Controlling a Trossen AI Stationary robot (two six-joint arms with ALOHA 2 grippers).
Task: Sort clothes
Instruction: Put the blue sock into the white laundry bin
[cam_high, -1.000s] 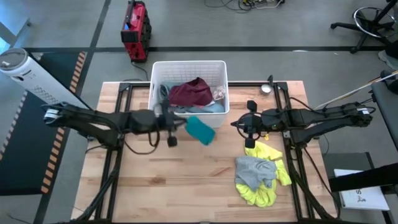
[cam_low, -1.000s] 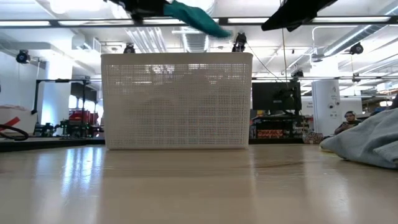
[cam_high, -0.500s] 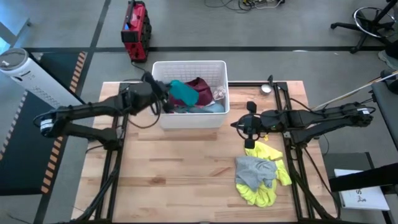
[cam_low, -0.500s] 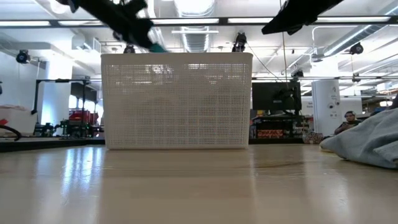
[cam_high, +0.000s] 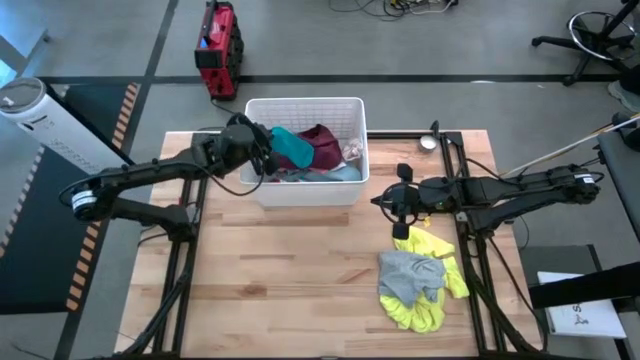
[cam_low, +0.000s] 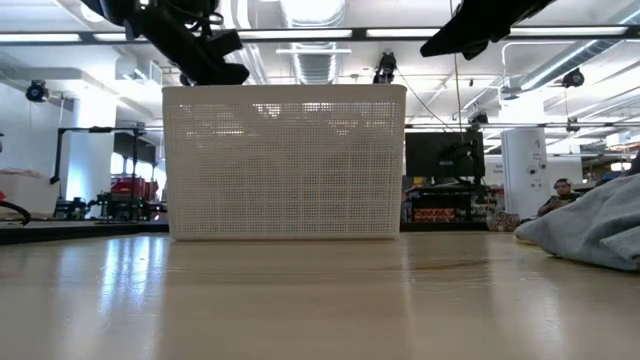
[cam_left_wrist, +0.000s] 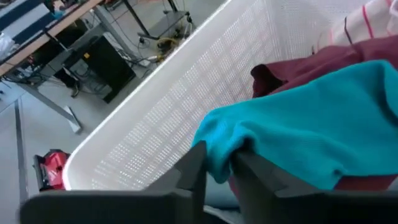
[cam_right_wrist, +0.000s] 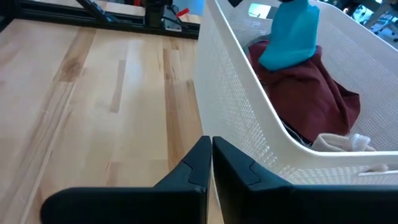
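My left gripper (cam_high: 262, 152) is over the left part of the white basket (cam_high: 352, 104), opening on a teal garment (cam_high: 291, 146) that droops onto the maroon garment (cam_high: 322, 148) inside; both also show in the right wrist view (cam_right_wrist: 292, 34). A light blue garment (cam_high: 345, 173) lies under the maroon one. A grey garment (cam_high: 408, 272) lies on a bright yellow one (cam_high: 430, 300) at the table's right. My right gripper (cam_high: 385, 201) hovers shut and empty right of the basket, above the table. My left gripper parts its two fingers around a bunched edge of the teal garment (cam_left_wrist: 217, 163), coming from the table's left over the basket's left wall. The garment hangs from the fingers, slack, its far part (cam_left_wrist: 348, 124) resting on the maroon garment.
A small round metal object (cam_high: 428, 142) lies at the table's far right. The basket stands at the far middle. Bare wood lies across the table's near left and centre (cam_high: 290, 280). The low view shows the basket's near wall (cam_low: 285, 160) and grey cloth (cam_low: 590, 225).
My left gripper has carried the teal garment from in front of the basket's near wall toward the far edge and left, over the rim and into the basket. The garment now droops onto the maroon one. My right arm has kept still.
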